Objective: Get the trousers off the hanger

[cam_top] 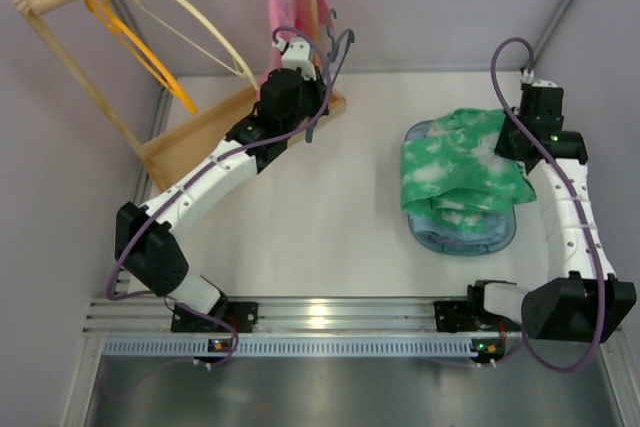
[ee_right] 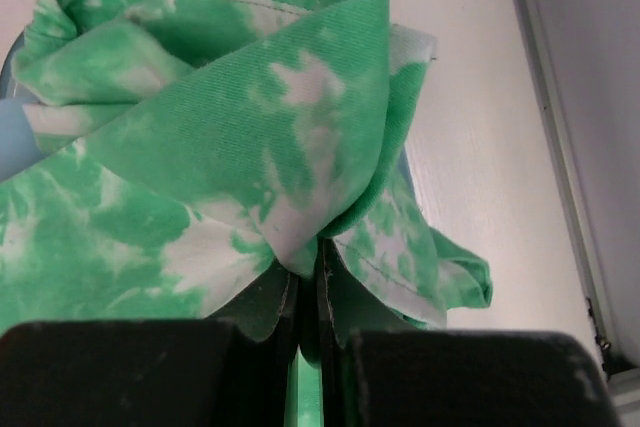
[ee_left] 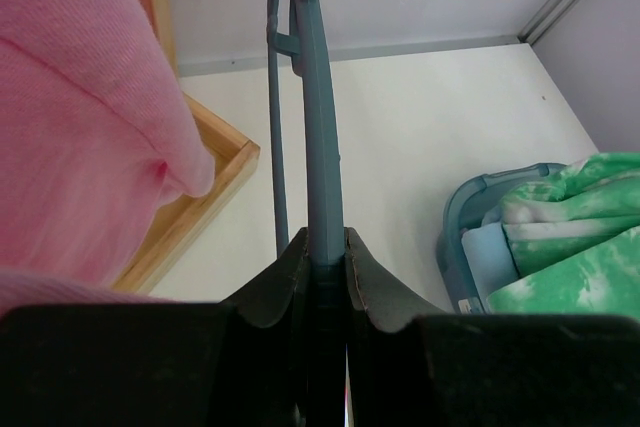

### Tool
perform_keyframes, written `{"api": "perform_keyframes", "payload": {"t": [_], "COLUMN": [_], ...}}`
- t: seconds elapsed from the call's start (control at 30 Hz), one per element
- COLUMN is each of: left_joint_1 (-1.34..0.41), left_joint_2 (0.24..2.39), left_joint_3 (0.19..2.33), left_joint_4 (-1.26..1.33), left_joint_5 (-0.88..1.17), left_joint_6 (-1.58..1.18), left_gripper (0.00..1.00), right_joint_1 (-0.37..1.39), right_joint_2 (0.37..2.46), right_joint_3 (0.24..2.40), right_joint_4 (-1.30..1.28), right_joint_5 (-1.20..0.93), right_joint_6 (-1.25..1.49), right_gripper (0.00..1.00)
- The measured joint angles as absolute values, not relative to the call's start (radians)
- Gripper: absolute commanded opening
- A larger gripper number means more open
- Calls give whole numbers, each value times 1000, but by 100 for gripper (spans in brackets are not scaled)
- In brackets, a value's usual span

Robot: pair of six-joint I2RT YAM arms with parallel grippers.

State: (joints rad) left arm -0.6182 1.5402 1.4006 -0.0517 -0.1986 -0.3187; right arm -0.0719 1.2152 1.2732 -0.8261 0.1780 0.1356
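Logging progress first: I am reading the separation as done. The trousers (cam_top: 455,162) are lying in a loose heap over the blue basket (cam_top: 480,240) on the right of the table (cam_top: 330,217), well apart from the hanger (ee_left: 322,127), which is carrying no cloth that I can see. The left gripper (ee_left: 325,242) is pinching the hanger's flat bar, jaws closed down to the bar's thickness, up by the wooden rack base (ee_left: 225,172) and just beside the hanging pink cloth (ee_left: 80,117). The right gripper (ee_right: 308,277) is clamping a fold of the trousers, jaws nearly meeting with only the doubled cloth between them. What I am judging as left: letting go of the cloth so that it is settling on the basket, and perhaps parking the bare hanger; neither release is showing yet. On materials: the trousers are reading as a soft woven twill, green with white blotches, a stitched hem showing in the right wrist view, and the cloth is bunching into rounded folds instead of creasing sharply, so I am expecting it to slump once freed. The hanger is looking like thin, rigid grey-blue plastic, smooth, with a narrow second rail running alongside the main bar. The basket is looking like translucent blue plastic with a rounded rim, and a plain light-blue folded cloth (ee_left: 482,257) is sitting inside it under the trousers. The pink cloth is showing a fine knit or weave.
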Motion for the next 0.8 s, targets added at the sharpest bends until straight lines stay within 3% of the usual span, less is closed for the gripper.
{"api": "perform_keyframes", "payload": {"t": [0.2,0.23,0.27,0.3,0.4,0.47,0.5,0.67,0.8], "left_joint_1": [-610,-609,-609,-609,-609,-609,-609,-609,-609], "left_joint_2": [1540,1540,1540,1540,1540,1540,1540,1540,1540], "left_joint_3": [1401,1401,1401,1401,1401,1401,1401,1401,1401], "left_joint_4": [-51,-51,-51,-51,-51,-51,-51,-51,-51], "left_joint_5": [-197,-198,-197,-195,-186,-176,-171,-147,-145], "left_joint_6": [-319,-319,-319,-320,-321,-323,-323,-324,-323], "left_gripper": [0,0,0,0,0,0,0,0,0], "right_joint_1": [-75,-76,-76,-77,-83,-88,-88,-88,-30], "right_joint_2": [1198,1198,1201,1205,1234,1276,1295,1380,1364], "right_joint_3": [1177,1172,1171,1172,1200,1264,1305,1614,1692], "right_joint_4": [-788,-784,-784,-782,-807,-849,-866,-953,-954], "right_joint_5": [166,171,179,189,213,216,214,149,135], "right_joint_6": [162,162,162,162,150,134,129,120,134], "right_gripper": [0,4,12,36,68,76,98,99,98]}}
